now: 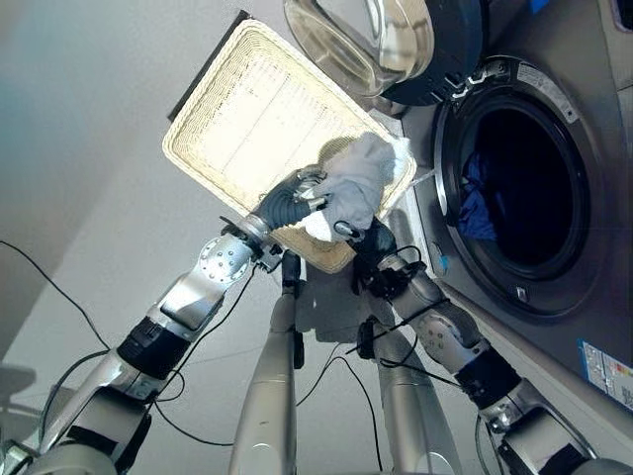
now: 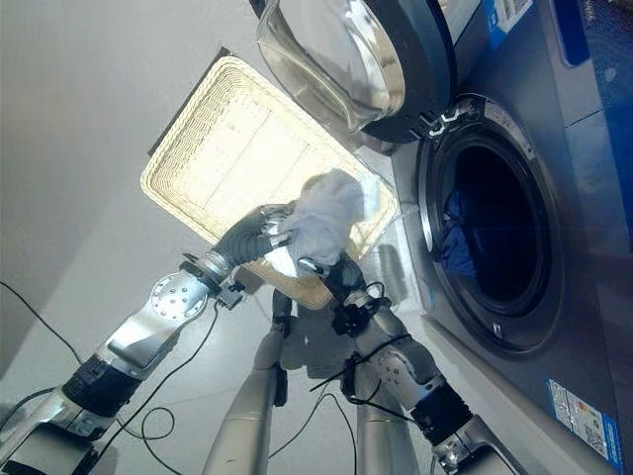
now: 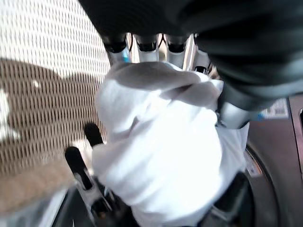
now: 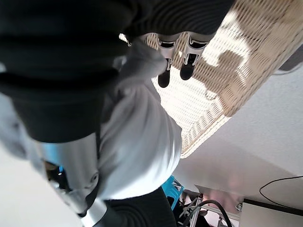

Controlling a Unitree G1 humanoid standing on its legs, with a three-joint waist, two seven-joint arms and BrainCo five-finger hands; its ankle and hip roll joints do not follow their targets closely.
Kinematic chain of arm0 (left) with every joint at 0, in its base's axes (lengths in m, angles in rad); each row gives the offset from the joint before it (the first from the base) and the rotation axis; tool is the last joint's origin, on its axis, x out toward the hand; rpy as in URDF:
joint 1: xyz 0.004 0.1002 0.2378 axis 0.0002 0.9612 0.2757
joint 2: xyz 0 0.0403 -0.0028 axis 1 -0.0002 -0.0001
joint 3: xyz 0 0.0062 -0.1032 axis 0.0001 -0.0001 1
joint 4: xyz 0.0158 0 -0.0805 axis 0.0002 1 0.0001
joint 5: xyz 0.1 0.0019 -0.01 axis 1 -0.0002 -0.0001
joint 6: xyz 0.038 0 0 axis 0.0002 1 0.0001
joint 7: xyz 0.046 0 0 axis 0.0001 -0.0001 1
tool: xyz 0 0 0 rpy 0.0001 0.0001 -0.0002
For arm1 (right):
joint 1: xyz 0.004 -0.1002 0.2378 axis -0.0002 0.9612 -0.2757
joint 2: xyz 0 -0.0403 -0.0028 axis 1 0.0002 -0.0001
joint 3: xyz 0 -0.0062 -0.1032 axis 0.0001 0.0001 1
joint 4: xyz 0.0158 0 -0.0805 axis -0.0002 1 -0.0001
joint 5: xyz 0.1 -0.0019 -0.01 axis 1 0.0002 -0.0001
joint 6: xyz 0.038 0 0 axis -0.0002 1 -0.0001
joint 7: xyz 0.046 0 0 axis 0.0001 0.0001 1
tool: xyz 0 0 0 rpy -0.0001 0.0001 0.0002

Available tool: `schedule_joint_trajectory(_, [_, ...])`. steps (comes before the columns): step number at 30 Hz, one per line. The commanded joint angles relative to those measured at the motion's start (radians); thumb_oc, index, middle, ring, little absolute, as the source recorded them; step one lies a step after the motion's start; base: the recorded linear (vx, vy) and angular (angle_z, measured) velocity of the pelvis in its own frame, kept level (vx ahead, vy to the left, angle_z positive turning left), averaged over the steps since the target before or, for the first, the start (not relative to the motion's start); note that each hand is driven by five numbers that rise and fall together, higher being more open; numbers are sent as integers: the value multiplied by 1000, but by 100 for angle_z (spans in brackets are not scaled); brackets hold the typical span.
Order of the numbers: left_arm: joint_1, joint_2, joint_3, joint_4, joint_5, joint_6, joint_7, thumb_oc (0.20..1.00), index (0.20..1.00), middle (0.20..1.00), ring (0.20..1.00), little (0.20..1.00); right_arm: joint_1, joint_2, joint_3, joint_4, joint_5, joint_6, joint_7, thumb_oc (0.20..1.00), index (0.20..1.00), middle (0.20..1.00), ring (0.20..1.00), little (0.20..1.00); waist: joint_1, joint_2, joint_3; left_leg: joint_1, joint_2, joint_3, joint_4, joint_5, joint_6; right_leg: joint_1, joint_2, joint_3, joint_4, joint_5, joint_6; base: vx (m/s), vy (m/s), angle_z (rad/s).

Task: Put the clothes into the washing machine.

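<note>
I hold a white cloth (image 1: 356, 183) in my left hand, bunched up over the basket's (image 1: 227, 109) corner closest to the washing machine (image 1: 593, 129). My left hand (image 1: 297, 196) has its fingers curled round one side of the cloth. My right hand (image 1: 371, 240) is open against it from below. The door (image 1: 396, 40) is swung open, and something blue (image 1: 475, 203) already lies inside the drum. I think the next bit is moving the cloth across to the round opening. I should keep my grip snug so no loose end drags on the rim, and let go only when it is well inside.
</note>
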Motion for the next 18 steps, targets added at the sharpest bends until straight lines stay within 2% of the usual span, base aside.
schedule_joint_trajectory(1, [-47,-56,-113,-116,-58,-23,-79,200,200,200,200,200,-65,48,109,-94,140,-5,90,1000,1000,1000,1000,1000,-47,44,-21,-14,-57,38,-75,55,50,75,-16,-28,-28,5,106,-20,5,-10])
schedule_joint_trajectory(3, [-47,-56,-113,-116,-58,-23,-79,200,200,200,200,200,-65,48,109,-94,140,-5,90,1000,1000,1000,1000,1000,-47,44,-21,-14,-57,38,-75,55,50,75,-16,-28,-28,5,106,-22,1,-4])
schedule_joint_trajectory(4, [-56,-48,-145,-99,-52,-1,-55,200,200,200,200,200,-63,42,136,-115,218,-22,119,1000,1000,1000,1000,1000,-52,39,-21,-16,-55,43,-75,58,48,74,-17,-29,-37,16,109,-35,0,0])
schedule_joint_trajectory(8, [-49,-35,-147,-84,-80,7,-40,200,200,200,200,200,-60,33,146,-121,254,-31,133,1000,1000,1000,1000,1000,-51,39,-21,-16,-53,47,-75,61,46,75,-20,-34,-36,17,112,-16,3,-1])
schedule_joint_trajectory(10, [-37,-25,-146,-75,-99,5,-60,200,200,200,200,200,-52,19,153,-132,283,-47,142,1000,1000,1000,1000,1000,-51,38,-21,-16,-52,48,-75,63,45,76,-21,-34,-36,19,112,-24,-1,-8])
schedule_joint_trajectory(11, [-27,-19,-146,-80,-124,11,-82,200,200,200,200,200,-48,9,152,-139,302,-65,151,733,733,733,733,733,-52,38,-21,-16,-51,48,-75,64,45,75,-21,-33,-37,21,112,-13,-9,-8])
schedule_joint_trajectory(12, [-21,-18,-145,-81,-136,14,-105,200,200,200,200,200,-41,6,153,-142,309,-82,155,319,319,319,319,319,-53,38,-21,-17,-51,48,-75,65,44,74,-20,-32,-37,22,113,-13,-7,-6])
schedule_joint_trajectory(13, [-16,-18,-147,-82,-152,15,-130,200,200,200,200,200,-35,4,154,-143,311,-102,154,200,200,200,200,200,-54,39,-21,-17,-53,47,-75,66,44,74,-19,-30,-38,24,113,0,0,0])
schedule_joint_trajectory(15, [1,-16,-164,-97,-207,41,-245,200,200,200,200,200,-27,-3,153,-146,326,-150,151,200,200,200,200,200,-58,39,-21,-20,-56,45,-75,66,44,71,-19,-22,-51,37,114,0,0,0])
schedule_joint_trajectory(16, [3,-15,-168,-101,-208,49,-256,200,200,200,200,200,-25,-4,152,-144,330,-153,154,200,200,200,200,200,-59,39,-21,-20,-56,45,-75,66,44,70,-18,-21,-54,40,114,0,0,0])
schedule_joint_trajectory(17, [7,-10,-178,-104,-209,58,-272,680,680,680,680,680,-24,-6,151,-140,335,-161,158,200,200,200,200,200,-61,39,-21,-21,-58,45,-75,66,44,69,-17,-18,-60,46,114,0,0,0])
schedule_joint_trajectory(18, [9,-7,-184,-103,-217,64,-278,1000,1000,1000,1000,1000,-24,-7,152,-137,334,-171,159,200,200,200,200,200,-62,40,-21,-22,-58,45,-75,65,44,68,-17,-16,-64,49,114,0,4,-5])
